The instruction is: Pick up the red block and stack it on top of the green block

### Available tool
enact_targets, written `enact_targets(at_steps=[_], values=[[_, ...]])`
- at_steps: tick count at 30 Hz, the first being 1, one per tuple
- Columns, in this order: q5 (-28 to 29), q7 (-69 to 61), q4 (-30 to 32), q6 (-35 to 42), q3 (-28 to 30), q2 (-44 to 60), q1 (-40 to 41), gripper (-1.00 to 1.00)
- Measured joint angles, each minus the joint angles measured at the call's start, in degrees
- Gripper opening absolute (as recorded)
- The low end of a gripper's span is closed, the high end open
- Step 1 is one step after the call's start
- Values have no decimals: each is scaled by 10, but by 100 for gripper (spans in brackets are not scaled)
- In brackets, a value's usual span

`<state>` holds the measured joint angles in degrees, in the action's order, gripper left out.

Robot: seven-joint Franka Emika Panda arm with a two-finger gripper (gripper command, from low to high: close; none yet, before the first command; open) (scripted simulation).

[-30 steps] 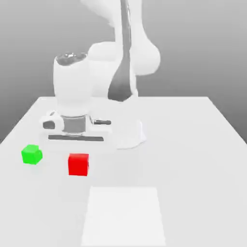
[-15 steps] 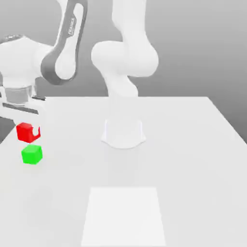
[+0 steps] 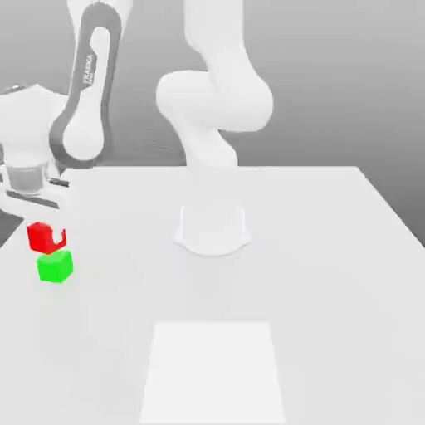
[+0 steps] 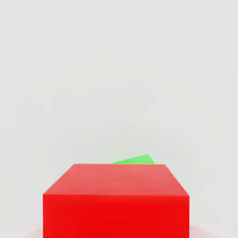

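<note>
Gripper on your arm was clamped around the red block, carrying it off the table at the exterior view's left edge. You had the red block directly above the green block, very close over its top. From the hand camera, a green sliver peeked past the red block.

Matte red block, green block
</note>
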<state>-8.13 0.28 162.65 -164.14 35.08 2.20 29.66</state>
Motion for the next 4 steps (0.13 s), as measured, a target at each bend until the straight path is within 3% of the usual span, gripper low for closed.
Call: enact_targets(at_steps=[1,2,4], values=[[-20,-14,0,-10,-8,12,4,-100],[-38,-27,1,-20,-17,23,9,100],[-38,-27,1,-20,-17,23,9,100]])
